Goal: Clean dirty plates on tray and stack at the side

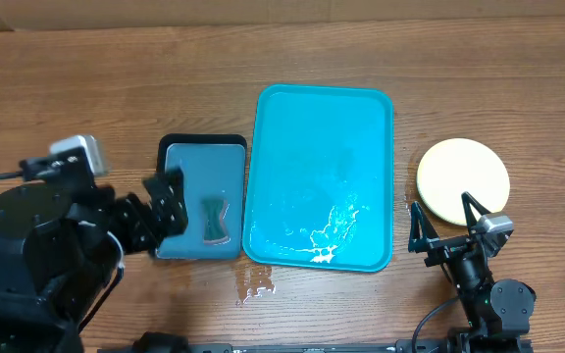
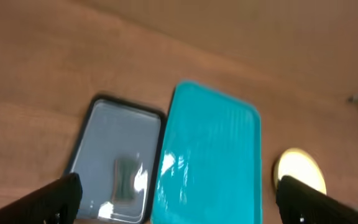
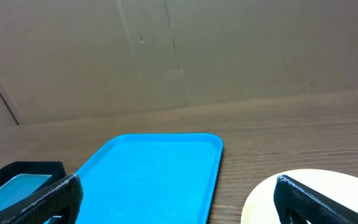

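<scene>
A: Eyes on the plate (image 1: 464, 180) first. It's pale yellow-green and sits on the bare table (image 1: 86, 88) at the right of the overhead frame.

B: Only one?

A: One face shows. I can't tell if others lie under it. It's beside the big turquoise tray (image 1: 322, 118), apart from it, with a strip of wood between them.

B: And the tray itself?

A: It's in the centre of the frame, long side running up and down. There are whitish wet smears (image 1: 327, 240) in its lower half, thickest near the bottom rim. Drops of water (image 1: 255, 284) lie on the wood just below its lower left corner.

B: What about the arms?

A: The right gripper (image 1: 439, 208) is at the lower right with its jaws spread wide and nothing between them. From above, its two fingers straddle the plate's lower left edge. I can't say whether they touch it. In its own wrist view, the plate peeks in at the bottom right.

B: The left one?

A: The left gripper (image 1: 170, 204) is at the left of the frame, also released and holding nothing. It's over the left edge of a small grey-blue tray (image 1: 202, 157) with a black rim, which is just beside the turquoise one. A dark, waisted object (image 1: 214, 220) lies in that small tray's lower half.
</scene>
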`<action>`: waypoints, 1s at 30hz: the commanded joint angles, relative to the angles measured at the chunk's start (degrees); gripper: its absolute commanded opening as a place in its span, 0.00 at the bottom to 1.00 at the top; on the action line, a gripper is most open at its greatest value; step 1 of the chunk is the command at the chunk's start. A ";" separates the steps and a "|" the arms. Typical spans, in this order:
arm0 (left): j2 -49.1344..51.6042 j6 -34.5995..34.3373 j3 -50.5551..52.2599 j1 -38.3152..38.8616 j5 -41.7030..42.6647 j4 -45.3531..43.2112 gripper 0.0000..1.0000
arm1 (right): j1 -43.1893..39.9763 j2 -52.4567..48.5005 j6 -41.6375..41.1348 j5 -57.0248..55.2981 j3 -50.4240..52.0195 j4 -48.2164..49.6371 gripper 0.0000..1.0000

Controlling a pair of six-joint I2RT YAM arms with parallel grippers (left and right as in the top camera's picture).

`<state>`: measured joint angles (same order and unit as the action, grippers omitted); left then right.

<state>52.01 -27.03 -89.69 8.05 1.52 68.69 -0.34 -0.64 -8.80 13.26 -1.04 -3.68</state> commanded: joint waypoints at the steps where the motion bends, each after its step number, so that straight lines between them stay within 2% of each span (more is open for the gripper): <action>1: -5.88 1.03 14.47 -2.08 1.38 -12.15 1.00 | 0.00 0.48 -0.22 -0.35 0.59 0.39 1.00; 6: -18.27 3.91 40.65 -2.80 7.21 -36.74 1.00 | 0.00 0.48 -0.22 -0.35 0.59 0.39 1.00; 9: -26.05 3.91 52.15 -4.39 8.46 -45.05 1.00 | 0.00 0.48 -0.22 -0.35 0.59 0.39 1.00; 15: -43.34 5.27 67.80 -5.44 8.33 -52.26 1.00 | 0.00 0.48 -0.22 -0.35 0.59 0.39 1.00; 19: -52.00 5.25 73.13 -5.60 6.32 -52.30 1.00 | 0.00 0.48 -0.22 -0.35 0.59 0.39 1.00; 26: -51.87 5.25 80.04 -5.73 5.33 -58.31 1.00 | 0.00 0.48 -0.20 -0.35 0.59 0.39 1.00; 30: -51.87 5.14 89.74 -5.90 4.46 -67.06 1.00 | 0.00 0.48 -0.22 -0.35 0.59 0.39 1.00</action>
<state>0.89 -23.33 -6.44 2.81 7.57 5.21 -0.34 -0.62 -8.97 13.26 -1.04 -3.66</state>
